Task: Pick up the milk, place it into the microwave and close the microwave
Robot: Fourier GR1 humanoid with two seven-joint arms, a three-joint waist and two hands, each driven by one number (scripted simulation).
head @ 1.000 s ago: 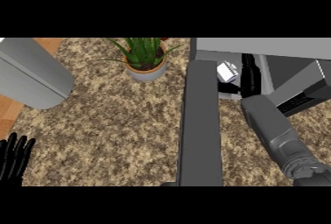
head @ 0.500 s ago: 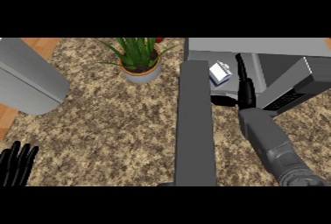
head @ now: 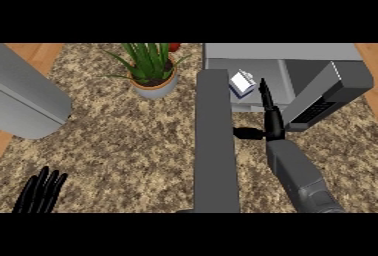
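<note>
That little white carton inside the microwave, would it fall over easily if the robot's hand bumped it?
Probably fairly easily. The milk carton looks small and boxy, so likely light, and a nudge from the right hand beside it could slide or tip it. Its flat faces suggest it would not roll. It sits inside the open microwave, whose walls may stop it.

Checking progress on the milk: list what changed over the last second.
The right hand let go of the milk, now sitting inside the microwave, and drew back with straight fingers. The left hand rests open at lower left, as before; the microwave door stays open.
</note>
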